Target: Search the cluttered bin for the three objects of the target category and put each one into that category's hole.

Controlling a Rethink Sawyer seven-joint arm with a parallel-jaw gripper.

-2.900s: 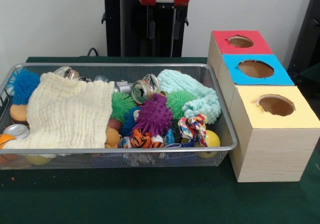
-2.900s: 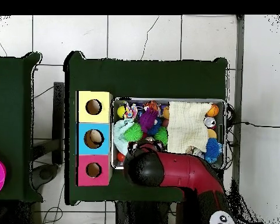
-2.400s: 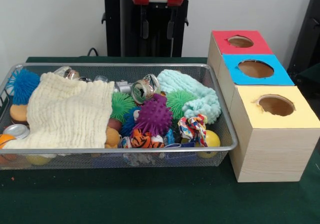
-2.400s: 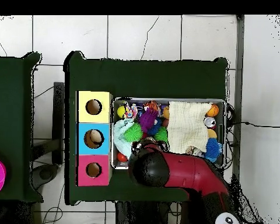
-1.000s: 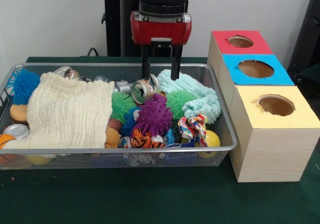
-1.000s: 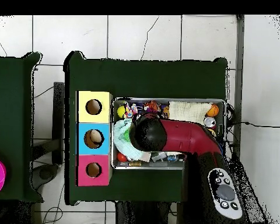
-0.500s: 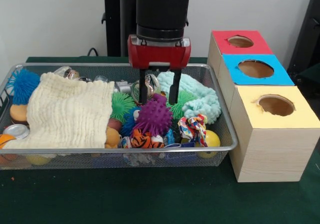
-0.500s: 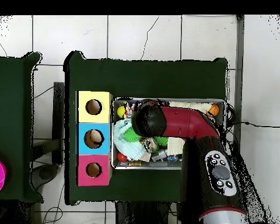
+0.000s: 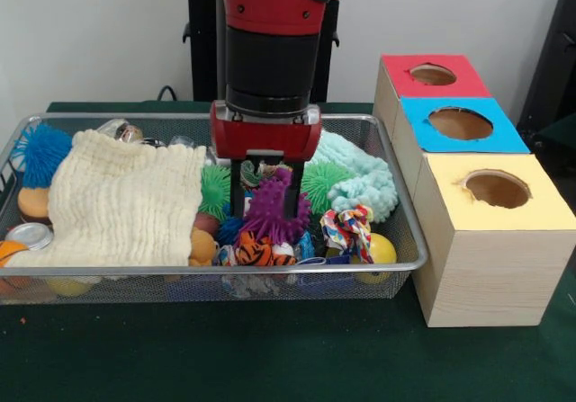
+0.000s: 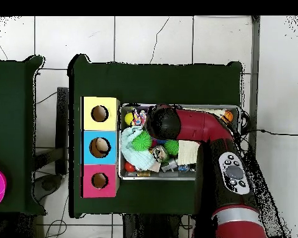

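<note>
End effector (image 9: 265, 206) is released, its two fingers straddling the purple spiky ball (image 9: 270, 211) at centre frame in the front view, one finger on each side. Ball sits directly below and between them, roughly round, so no long axis to align. It lies inside the cluttered bin (image 9: 396, 195), right of the cream cloth (image 9: 121, 200). Lowering further, still open, looks like the next move.
</note>
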